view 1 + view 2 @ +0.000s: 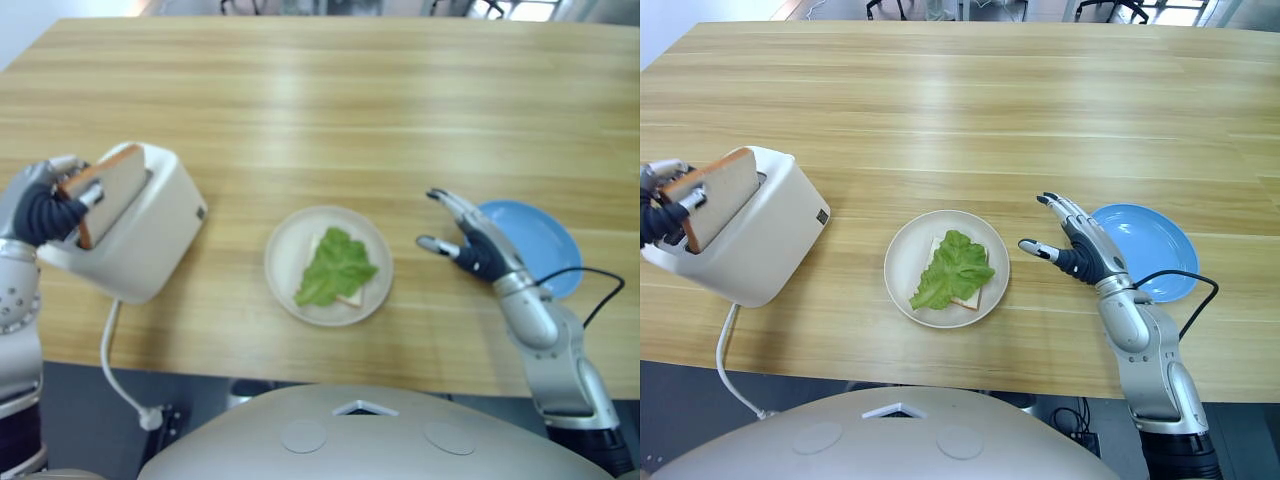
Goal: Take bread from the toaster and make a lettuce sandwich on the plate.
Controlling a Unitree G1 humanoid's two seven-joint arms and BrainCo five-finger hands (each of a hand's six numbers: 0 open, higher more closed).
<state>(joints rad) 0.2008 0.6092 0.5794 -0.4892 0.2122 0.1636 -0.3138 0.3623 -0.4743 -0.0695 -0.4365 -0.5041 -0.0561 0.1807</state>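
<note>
Here, left hand point(40, 210): curled around 1 bread slice point(105, 190), held at the top of the toaster point(150, 240).
Right hand point(475, 245): fingers spread, nothing held, between plate point(285, 275) and blue plate point(540, 240).
Plate: 1 lower slice point(350, 297) covered by lettuce point(335, 268).
Cord point(110, 360): hung over the table point(350, 120) edge.

The label point(823, 216) on the toaster point(770, 245) seems illegible.

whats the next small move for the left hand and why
Probably lift the toast straight up out of the toaster. The left hand is closed on it while its lower part sits in the slot, and the plate holds a bread slice covered with lettuce, with no top slice.
</note>
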